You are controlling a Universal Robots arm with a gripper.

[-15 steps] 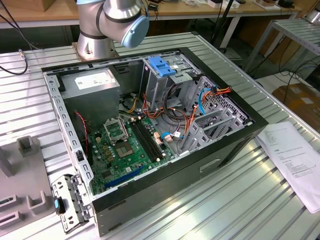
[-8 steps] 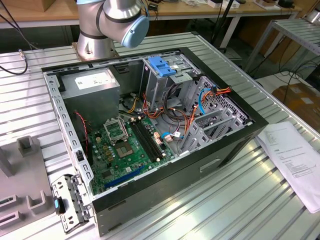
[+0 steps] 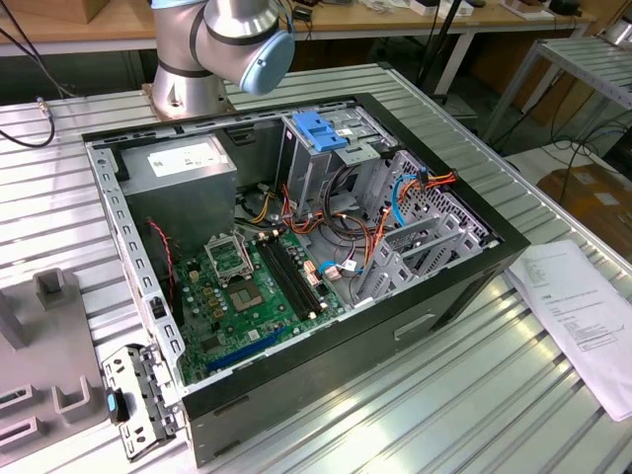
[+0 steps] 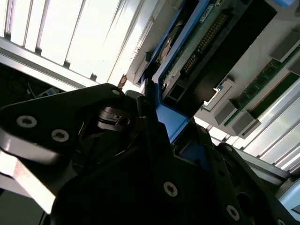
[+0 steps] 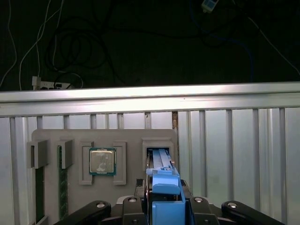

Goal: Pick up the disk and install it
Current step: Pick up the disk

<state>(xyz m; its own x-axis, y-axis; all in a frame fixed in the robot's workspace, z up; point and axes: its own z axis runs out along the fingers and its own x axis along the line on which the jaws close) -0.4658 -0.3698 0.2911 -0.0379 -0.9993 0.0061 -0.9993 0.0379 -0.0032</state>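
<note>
Gripper (image 5: pixel 165 208) tight on disk (image 5: pixel 164 180), edgewise, end-out

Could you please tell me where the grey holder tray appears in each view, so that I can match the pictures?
Exterior view: the grey holder tray lies at the exterior view's left edge, beside the computer case.
First wrist view: the tray lies beyond the tool, with the disk in its slot.
Second wrist view: the tray's grey wall shows past the disk.
Shared landmark: the ribbed metal table under the tray.
</note>
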